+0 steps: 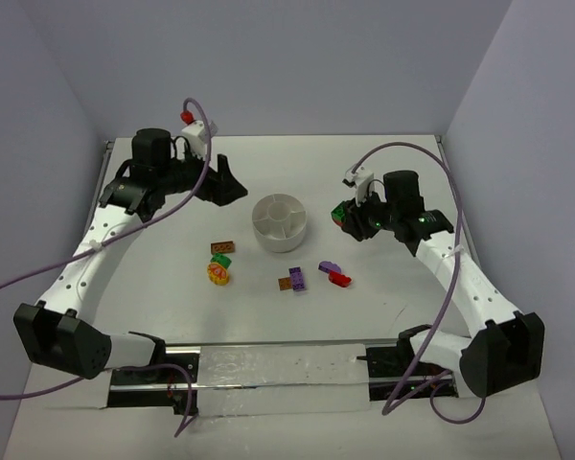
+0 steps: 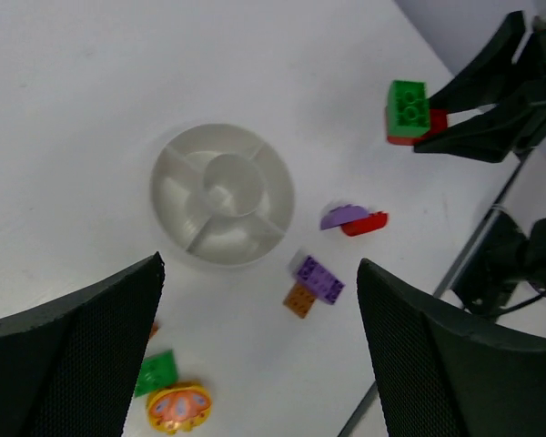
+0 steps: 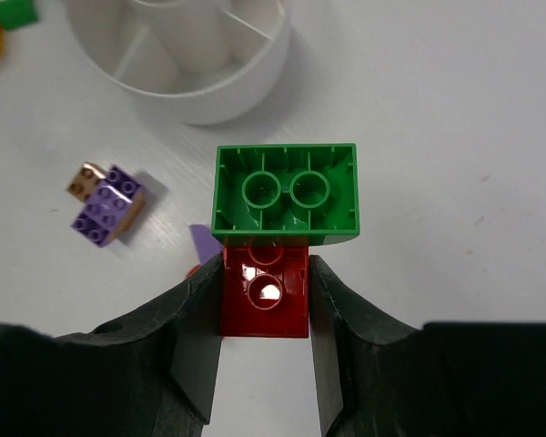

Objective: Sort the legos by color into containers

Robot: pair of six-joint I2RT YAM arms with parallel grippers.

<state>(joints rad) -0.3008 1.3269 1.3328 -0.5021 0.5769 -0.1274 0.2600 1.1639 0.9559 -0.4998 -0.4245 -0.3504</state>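
My right gripper (image 3: 266, 270) is shut on a red brick (image 3: 264, 305) that has a green brick (image 3: 285, 191) stuck across its far end. It holds them off the table, right of the white dish (image 1: 279, 222) of wedge containers, which holds no bricks. The left gripper (image 2: 259, 309) hangs open above the table with nothing between its fingers. Below it lie a purple brick (image 2: 320, 279) on an orange plate (image 2: 299, 299), a purple curved piece (image 2: 344, 216) against a red one (image 2: 365, 223), a green plate (image 2: 156, 372) and a round yellow-and-red piece (image 2: 178, 406). A brown-orange plate (image 1: 223, 248) lies beside the green one.
The loose bricks lie in two small clusters in front of the dish. A metal rail (image 1: 278, 369) runs along the near table edge between the arm bases. Purple cables (image 1: 38, 278) loop off both arms, and walls close the table at the back and sides.
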